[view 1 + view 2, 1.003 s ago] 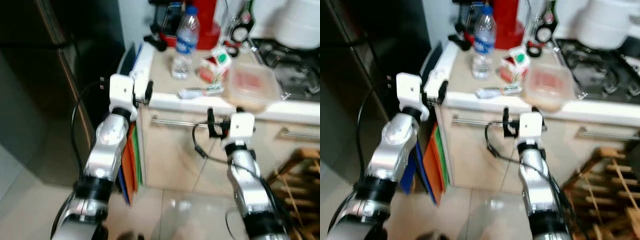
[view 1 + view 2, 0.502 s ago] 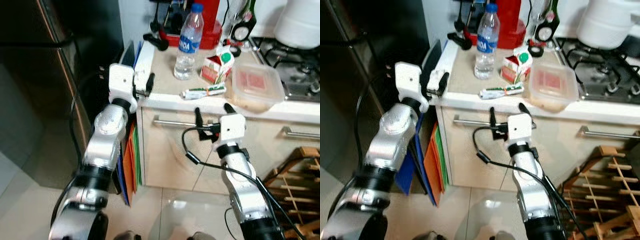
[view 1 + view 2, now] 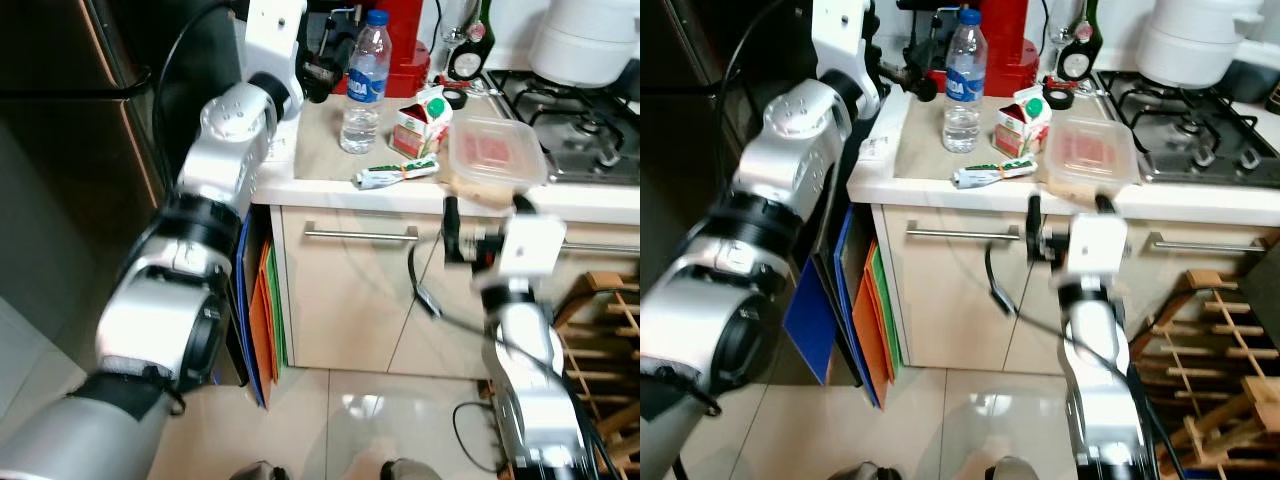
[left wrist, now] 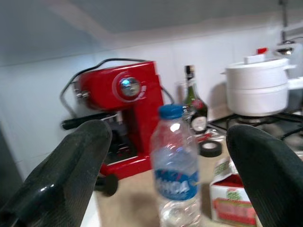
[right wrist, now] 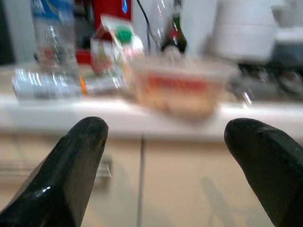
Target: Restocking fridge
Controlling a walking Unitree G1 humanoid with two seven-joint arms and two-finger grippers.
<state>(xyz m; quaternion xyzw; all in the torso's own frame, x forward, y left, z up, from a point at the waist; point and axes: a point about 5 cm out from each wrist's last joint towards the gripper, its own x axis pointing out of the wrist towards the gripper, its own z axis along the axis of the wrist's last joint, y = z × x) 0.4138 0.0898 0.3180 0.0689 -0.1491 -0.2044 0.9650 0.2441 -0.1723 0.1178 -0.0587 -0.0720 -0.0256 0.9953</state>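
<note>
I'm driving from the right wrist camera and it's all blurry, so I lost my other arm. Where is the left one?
Observer: The left gripper is up over the counter's left end, fingers open, pointing at the water bottle.
Operator: Is it touching the bottle?
Observer: No, there is a gap. The bottle stands upright and free in front of a red coffee machine.
Operator: What's on the floor near me?
Observer: A wooden rack stands on the floor to the right of your arm.
</note>
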